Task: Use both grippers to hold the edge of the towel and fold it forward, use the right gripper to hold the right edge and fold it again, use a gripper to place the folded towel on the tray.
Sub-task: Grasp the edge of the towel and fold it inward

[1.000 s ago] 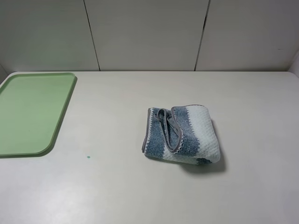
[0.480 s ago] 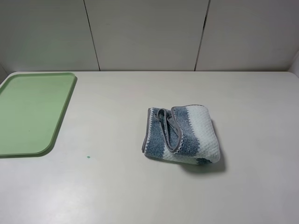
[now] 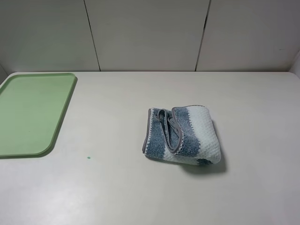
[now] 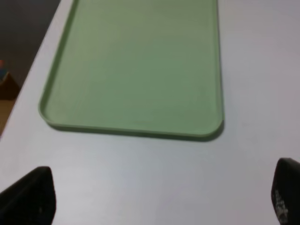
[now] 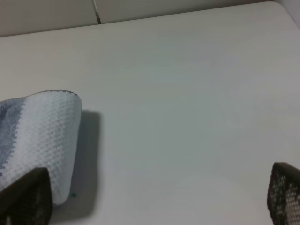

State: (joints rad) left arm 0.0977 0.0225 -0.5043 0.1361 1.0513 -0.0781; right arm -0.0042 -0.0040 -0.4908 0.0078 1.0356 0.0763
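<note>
While 1 towel is seen lying loosely folded on the table, centre-right, 1 tray is noted well apart at far left. 2 grippers are counted: left gripper, jaws spread wide, nr tray's short rim; right gripper, jaws spread wide, beside towel.

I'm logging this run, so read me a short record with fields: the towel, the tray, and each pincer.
towel: loosely folded, lying on the table just right of centre, apart from the tray
tray: at the table's far left, no towel on it
left pincer: open, holding nothing, over bare table near the tray
right pincer: open, holding nothing, beside the towel's pale end
stage: towel not yet on tray
</note>
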